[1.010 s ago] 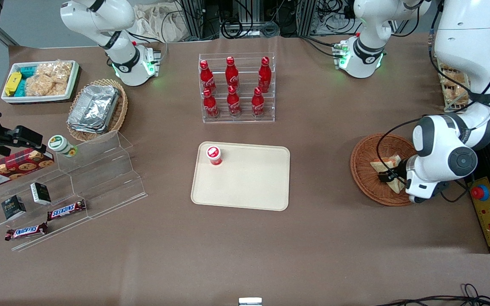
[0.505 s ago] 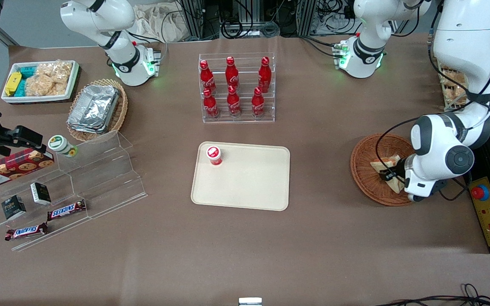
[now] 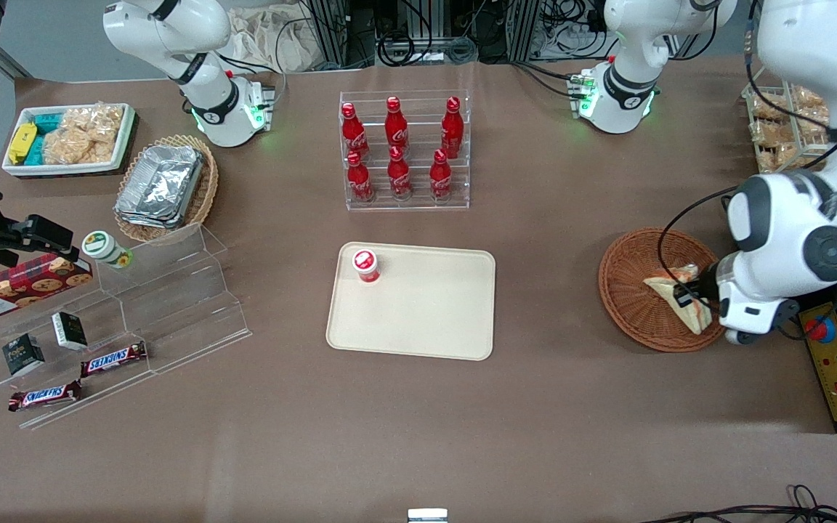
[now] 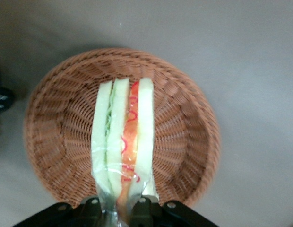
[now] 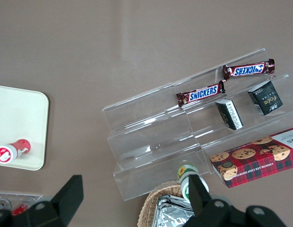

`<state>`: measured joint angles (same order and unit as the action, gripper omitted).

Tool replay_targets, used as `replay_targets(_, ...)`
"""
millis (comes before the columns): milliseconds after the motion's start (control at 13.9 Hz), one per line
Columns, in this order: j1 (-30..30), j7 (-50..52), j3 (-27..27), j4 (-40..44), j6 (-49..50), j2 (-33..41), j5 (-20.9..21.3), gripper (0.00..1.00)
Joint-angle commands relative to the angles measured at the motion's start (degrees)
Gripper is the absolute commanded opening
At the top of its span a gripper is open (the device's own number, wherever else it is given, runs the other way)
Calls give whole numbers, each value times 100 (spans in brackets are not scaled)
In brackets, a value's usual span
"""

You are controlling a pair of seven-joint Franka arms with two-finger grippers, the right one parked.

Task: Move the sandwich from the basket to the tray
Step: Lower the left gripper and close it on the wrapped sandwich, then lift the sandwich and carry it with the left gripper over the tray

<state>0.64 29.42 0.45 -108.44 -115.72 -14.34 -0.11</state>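
The sandwich (image 3: pixel 673 298) is a wrapped triangular wedge of white bread with orange-red and green filling along its cut edge (image 4: pixel 123 142). The left arm's gripper (image 3: pixel 684 296) is shut on one end of it and holds it lifted above the reddish-brown wicker basket (image 3: pixel 633 290), over the basket's part toward the working arm's end. In the left wrist view the black fingers (image 4: pixel 144 208) pinch the wrapper, with the basket (image 4: pixel 52 142) beneath. The cream tray (image 3: pixel 426 312) lies mid-table with a red-capped cup (image 3: pixel 365 265) on one corner.
A clear rack of red bottles (image 3: pixel 404 152) stands farther from the front camera than the tray. Toward the parked arm's end are a clear stepped stand (image 3: pixel 164 290) with snack bars, a tan basket of foil containers (image 3: pixel 164 185) and a white snack bin (image 3: pixel 70 138). A yellow control box (image 3: pixel 836 359) sits beside the basket.
The gripper has risen and shifted toward the working arm's end, carrying the sandwich up from the basket's floor. The arm's wrist has moved the same way.
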Motion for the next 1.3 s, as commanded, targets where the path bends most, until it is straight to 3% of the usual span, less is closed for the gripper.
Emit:
replay_targets(0,172,-77,-167,593,916,589,38,19)
replay_targets(361,182,72,-1335,2290,2615,581,29,20)
replay_targets(577,190,782,-2266,2397,2616,555,81,20)
replay_targets(794,225,1214,-3137,2397,2459,178,458,20)
replay_targets(1227,1130,2066,-3245,2389,1150,-1271,1345,22)
